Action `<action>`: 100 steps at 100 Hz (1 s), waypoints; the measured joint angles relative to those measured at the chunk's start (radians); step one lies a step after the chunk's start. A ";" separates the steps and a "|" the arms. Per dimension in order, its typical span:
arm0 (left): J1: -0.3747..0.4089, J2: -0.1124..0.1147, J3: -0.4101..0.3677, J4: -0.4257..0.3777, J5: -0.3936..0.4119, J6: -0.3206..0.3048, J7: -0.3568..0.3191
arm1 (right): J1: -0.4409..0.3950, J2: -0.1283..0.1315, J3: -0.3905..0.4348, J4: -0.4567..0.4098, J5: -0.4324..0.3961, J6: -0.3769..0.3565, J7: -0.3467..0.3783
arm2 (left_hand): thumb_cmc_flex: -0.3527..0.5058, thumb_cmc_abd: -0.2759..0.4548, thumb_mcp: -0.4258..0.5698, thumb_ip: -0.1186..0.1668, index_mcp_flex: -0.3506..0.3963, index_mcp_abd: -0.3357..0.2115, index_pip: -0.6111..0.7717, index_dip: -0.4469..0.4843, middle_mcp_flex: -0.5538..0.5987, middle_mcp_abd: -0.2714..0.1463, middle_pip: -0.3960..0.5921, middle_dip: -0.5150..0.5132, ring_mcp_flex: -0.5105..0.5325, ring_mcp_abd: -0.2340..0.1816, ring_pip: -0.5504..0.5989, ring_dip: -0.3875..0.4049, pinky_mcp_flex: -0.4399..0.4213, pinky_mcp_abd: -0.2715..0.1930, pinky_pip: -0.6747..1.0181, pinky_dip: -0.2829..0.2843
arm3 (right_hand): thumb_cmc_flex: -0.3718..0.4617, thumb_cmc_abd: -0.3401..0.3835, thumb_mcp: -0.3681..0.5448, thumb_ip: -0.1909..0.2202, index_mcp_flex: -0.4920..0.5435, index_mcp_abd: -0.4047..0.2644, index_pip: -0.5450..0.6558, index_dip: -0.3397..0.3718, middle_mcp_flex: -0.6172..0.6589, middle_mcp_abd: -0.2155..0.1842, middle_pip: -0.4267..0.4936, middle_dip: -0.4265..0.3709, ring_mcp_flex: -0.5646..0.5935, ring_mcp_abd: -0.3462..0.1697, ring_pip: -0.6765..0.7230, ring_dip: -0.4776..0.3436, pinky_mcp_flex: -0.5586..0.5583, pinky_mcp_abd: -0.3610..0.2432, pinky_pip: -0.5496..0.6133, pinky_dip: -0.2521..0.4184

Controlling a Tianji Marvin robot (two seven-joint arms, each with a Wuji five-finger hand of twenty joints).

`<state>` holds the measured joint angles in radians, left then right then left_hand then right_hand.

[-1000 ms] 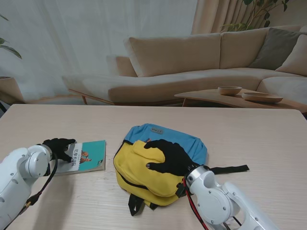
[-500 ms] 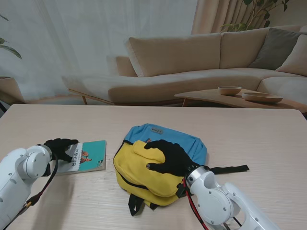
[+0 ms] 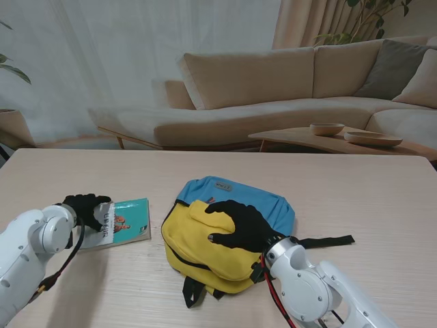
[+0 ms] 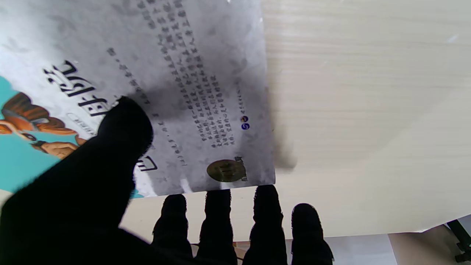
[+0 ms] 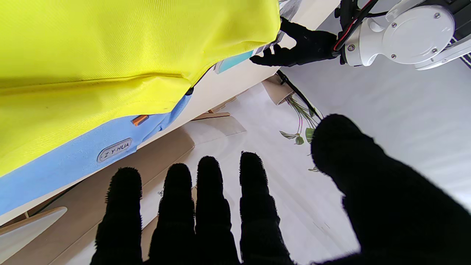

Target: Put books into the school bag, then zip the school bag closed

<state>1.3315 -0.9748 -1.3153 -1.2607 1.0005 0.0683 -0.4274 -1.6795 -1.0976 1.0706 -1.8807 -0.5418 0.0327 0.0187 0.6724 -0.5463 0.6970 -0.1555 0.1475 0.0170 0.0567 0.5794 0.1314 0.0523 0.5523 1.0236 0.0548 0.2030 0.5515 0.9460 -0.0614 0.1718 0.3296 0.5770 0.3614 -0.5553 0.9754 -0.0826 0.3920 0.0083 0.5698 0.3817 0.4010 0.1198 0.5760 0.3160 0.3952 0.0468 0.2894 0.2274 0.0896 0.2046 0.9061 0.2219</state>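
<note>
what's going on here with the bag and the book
The left hand is closing on the far-left edge of the book, thumb on the cover and fingers just beyond the edge; the book still lies flat on the table. The right hand hovers open above the yellow front of the bag, not touching it. The book is outside the bag, to its left.

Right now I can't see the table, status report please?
Left robot hand open at book edge, book not lifted. Right robot hand hovering open above school bag. Bag still zipped; no book inside yet.
</note>
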 measured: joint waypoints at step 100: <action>0.053 -0.033 -0.035 -0.018 0.012 0.075 0.196 | 0.010 -0.002 -0.008 0.015 0.009 -0.009 -0.017 | 0.134 -0.114 -0.011 -0.120 0.418 -0.014 0.982 0.182 0.295 -0.014 0.301 0.130 0.123 0.134 0.252 -0.030 0.032 0.199 0.584 -0.026 | 0.000 0.000 0.010 0.000 0.000 0.000 0.000 0.000 -0.010 0.000 -0.006 0.000 0.000 0.000 0.000 0.000 0.000 -0.007 0.000 0.000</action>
<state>1.3844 -1.0079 -1.3504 -1.2787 1.0130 0.1435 -0.2314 -1.6697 -1.0993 1.0622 -1.8660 -0.5325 0.0236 0.0019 0.8067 -0.6598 0.6860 -0.2755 0.5659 0.0027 1.0386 0.7614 0.4269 0.0385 0.8532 1.1532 0.1776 0.3374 0.8033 0.9164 -0.0297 0.3708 0.9132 0.5511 0.3614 -0.5554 0.9858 -0.0825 0.3921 0.0084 0.5698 0.3817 0.3906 0.1198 0.5700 0.3160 0.3951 0.0467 0.2894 0.2274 0.0896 0.1976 0.9060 0.2219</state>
